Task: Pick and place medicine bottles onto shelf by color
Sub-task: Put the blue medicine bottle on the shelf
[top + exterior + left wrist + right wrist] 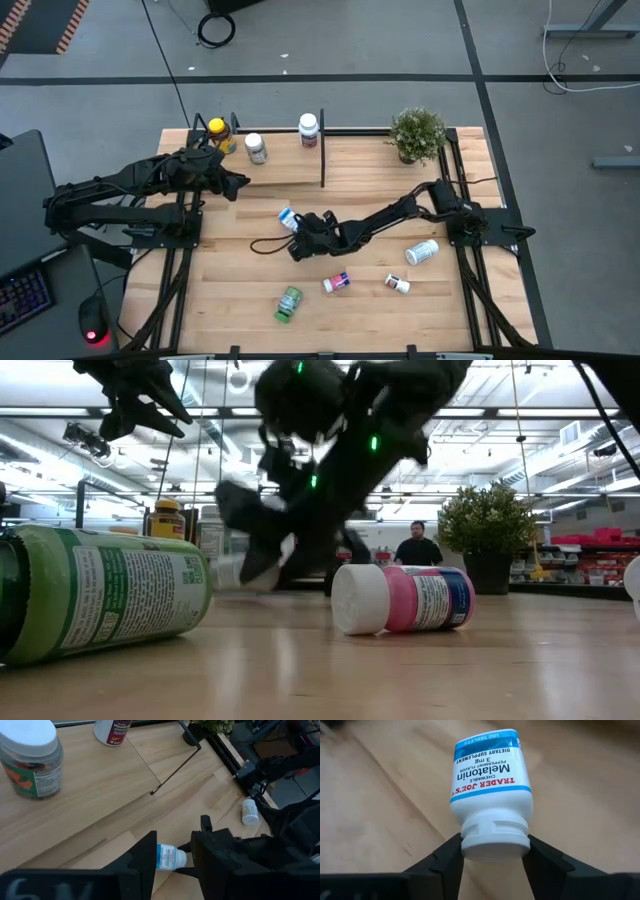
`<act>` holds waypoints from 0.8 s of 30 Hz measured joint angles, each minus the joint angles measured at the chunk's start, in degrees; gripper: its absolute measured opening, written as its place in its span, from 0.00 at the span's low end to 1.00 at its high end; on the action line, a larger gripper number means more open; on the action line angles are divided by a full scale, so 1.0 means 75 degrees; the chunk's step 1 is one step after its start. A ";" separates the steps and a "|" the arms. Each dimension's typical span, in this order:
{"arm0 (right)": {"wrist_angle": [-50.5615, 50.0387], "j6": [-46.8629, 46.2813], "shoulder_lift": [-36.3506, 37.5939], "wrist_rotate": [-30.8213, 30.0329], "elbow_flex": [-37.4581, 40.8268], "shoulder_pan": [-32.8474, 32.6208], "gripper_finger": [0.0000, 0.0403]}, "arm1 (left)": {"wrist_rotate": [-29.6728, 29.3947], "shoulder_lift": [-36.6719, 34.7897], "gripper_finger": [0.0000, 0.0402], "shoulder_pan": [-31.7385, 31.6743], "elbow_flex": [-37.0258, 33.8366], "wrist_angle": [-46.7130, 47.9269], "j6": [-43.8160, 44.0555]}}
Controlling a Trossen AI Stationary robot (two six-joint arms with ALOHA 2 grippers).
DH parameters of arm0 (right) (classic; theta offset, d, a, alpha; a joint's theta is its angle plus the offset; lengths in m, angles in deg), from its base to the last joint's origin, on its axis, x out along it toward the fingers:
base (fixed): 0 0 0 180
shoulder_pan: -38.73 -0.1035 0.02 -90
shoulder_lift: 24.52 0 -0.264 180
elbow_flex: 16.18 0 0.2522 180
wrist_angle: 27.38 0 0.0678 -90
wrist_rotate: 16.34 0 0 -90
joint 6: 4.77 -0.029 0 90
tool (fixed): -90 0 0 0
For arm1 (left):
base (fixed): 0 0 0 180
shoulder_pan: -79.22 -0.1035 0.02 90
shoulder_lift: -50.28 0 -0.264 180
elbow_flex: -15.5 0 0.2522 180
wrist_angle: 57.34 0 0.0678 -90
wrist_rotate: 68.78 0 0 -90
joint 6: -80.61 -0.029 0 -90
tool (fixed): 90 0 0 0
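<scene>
From above, the right gripper (297, 232) is at the middle of the worktop (240, 290), at a blue-labelled bottle (288, 218). The left gripper (238, 184) hangs over the shelf (350, 160), holding nothing.

Low view: a green bottle (100, 600) and a pink bottle (405, 598) lie on their sides.

Right wrist view: both fingers (445, 862) touch the cap (495, 840) of the blue-labelled bottle, closed on it.

Left wrist view: its own fingers (145, 862) stand narrowly apart.

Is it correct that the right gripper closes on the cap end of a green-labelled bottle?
Not quite: the label is blue, not green. The right wrist view shows the right gripper at the cap end of the blue-labelled melatonin bottle it is holding.
</scene>
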 joint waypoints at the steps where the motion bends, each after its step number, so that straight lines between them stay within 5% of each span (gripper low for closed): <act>1: -0.0065 0.0277 0.0166 0.0008 0.0000 0.0039 0.46 | 0.0008 -0.0001 0.31 0.0000 0.0000 -0.0014 0.0032; 6: -0.0453 0.1663 0.1183 0.0856 -0.0012 0.0531 0.46 | 0.0196 -0.0001 0.32 0.0000 -0.0003 -0.0123 0.0183; 16: -0.1659 0.2481 0.2621 0.4973 -0.0069 0.2457 0.46 | 0.0999 -0.0001 0.28 0.0003 0.0063 -0.0408 0.0186; 24: -0.4096 0.4705 0.2476 0.4813 -0.2429 0.2807 0.46 | 0.1288 -0.0006 0.25 0.0064 0.0813 -0.0450 0.0080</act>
